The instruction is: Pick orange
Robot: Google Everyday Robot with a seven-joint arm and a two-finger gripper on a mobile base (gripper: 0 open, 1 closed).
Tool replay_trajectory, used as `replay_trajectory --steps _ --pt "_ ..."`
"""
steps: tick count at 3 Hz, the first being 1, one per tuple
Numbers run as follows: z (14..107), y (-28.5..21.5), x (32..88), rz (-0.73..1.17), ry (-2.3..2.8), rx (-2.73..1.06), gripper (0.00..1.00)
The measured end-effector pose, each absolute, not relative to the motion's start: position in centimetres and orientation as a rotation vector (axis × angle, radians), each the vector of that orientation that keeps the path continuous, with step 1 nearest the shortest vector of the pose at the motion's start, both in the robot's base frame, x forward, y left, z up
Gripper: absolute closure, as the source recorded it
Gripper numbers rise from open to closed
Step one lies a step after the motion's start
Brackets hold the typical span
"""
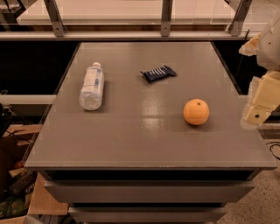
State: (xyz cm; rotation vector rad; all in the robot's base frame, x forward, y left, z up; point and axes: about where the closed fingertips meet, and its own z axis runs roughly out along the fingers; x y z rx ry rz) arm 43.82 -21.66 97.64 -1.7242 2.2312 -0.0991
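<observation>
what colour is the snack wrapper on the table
The snack wrapper is dark blue with white markings, camera view; the gripper is at far right.

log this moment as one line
task: pick orange | orange: on table, right side, untouched | gripper: beyond table's right edge, apart from orange | bottle: lying left | snack bar: back centre

A grey table (131,148) filled the middle, with a soft patch of light on its top. Its drawer fronts (148,191) lay at 6 o'clock. At 12 o'clock a metal rail (131,36) ran across, with posts (165,17) rising before a bright pale panel (109,8). At 8 o'clock sat cardboard (43,201), and at 5 o'clock speckled floor (262,205). The gripper (262,103) hung at 3 o'clock, beyond the table's edge.
</observation>
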Motion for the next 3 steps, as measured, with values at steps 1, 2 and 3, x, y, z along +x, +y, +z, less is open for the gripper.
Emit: replay_trajectory --steps 1,2,3 --pt "97.6 -21.7 43.8 -0.100 2.230 -1.726 0.00" --pt "97.4 -21.4 44.6 -0.119 2.203 -1.775 0.00" --pt "96.8 -20.9 45.9 -0.131 2.142 -1.869 0.00"
